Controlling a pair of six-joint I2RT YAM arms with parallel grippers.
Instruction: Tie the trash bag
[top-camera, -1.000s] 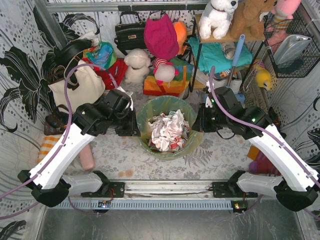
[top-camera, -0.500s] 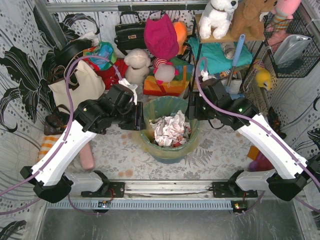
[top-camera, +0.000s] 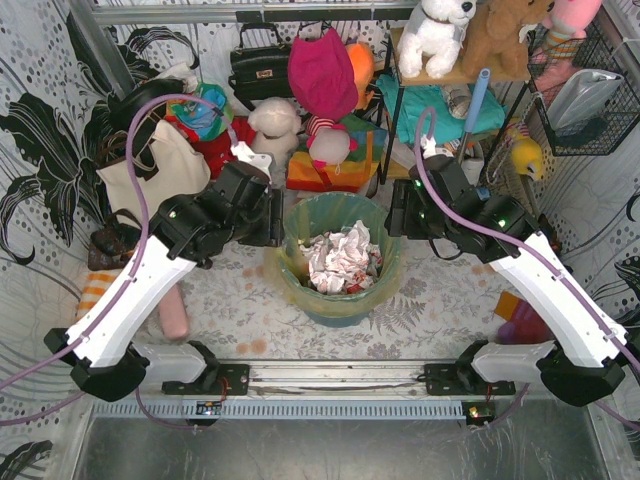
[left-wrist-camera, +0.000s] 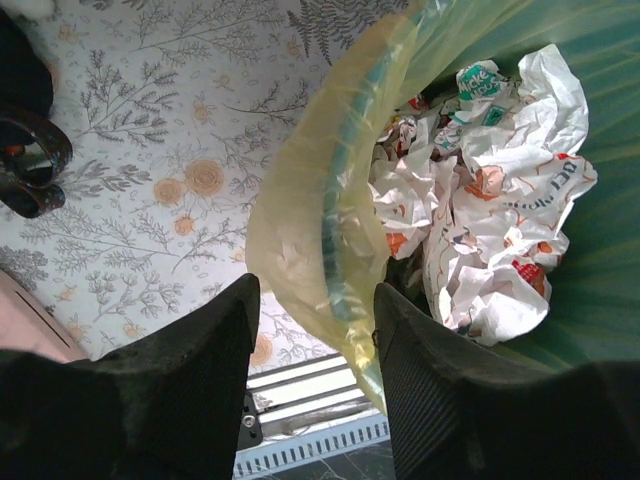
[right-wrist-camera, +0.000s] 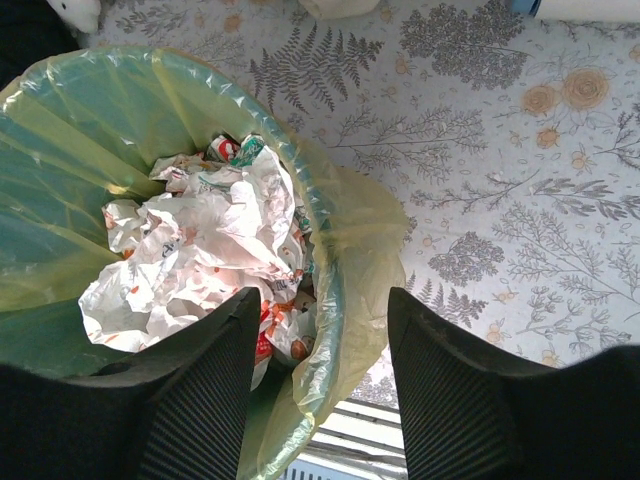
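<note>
Trash bag (top-camera: 338, 303), untied: task at its outset.
Mouth stood open, crumpled paper (top-camera: 340, 262) exposed; left gripper (left-wrist-camera: 312, 335) and right gripper (right-wrist-camera: 325, 335) were each spread wide astride the rim, grasping nothing.

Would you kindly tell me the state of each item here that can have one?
trash bag: untied, mouth open, edge folded over the bin rim.
bin: upright, lined, holding crumpled paper.
left gripper: open, astride the bagged rim.
right gripper: open, astride the bagged rim.
</note>
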